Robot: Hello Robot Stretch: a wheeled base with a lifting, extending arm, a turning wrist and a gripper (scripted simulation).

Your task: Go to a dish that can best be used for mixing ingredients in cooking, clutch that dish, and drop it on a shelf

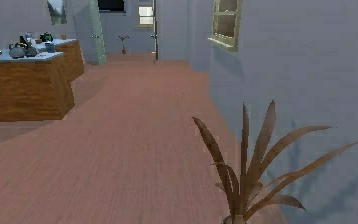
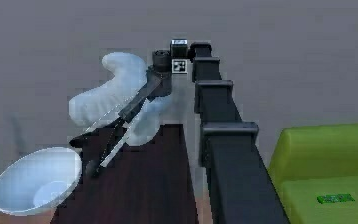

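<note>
In the forward view a wooden worktop (image 1: pixel 27 90) stands at the left, and a plant (image 1: pixel 249 165) at the bottom right.

In the arm side view the pincer (image 2: pixel 95 163) points down-left at a white bowl (image 2: pixel 32 180) by the edge of a dark top (image 2: pixel 147 190). The pincer looks apart, but I cannot tell if it holds the bowl. A green thing (image 2: pixel 322 160) is at the right.
</note>
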